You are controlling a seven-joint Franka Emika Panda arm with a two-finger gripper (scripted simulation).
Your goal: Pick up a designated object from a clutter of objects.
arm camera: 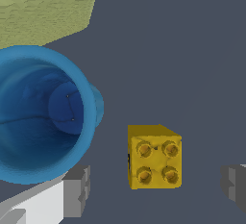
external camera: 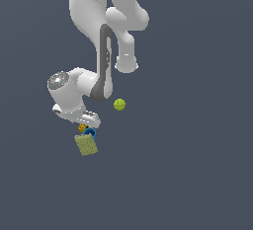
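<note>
The designated object [arm camera: 153, 156] is a small golden-yellow block with four studs on its upper face, lying on the grey floor. My gripper [arm camera: 156, 188] is open, and its grey fingertips [arm camera: 77, 189] stand apart on either side of the block without touching it. Close beside the block stands a blue round cup [arm camera: 38, 112], and behind that an olive-yellow textured box [arm camera: 43, 6]. In the exterior view the block [external camera: 82, 127] peeks out from under my white hand [external camera: 79, 113], with the blue cup [external camera: 90, 134] and the olive box [external camera: 86, 145] just below it.
A yellow-green ball [external camera: 119, 104] lies alone to the exterior view's right of my hand. The arm's white links [external camera: 99, 36] rise above the clutter. One fingertip stands very near the blue cup's rim.
</note>
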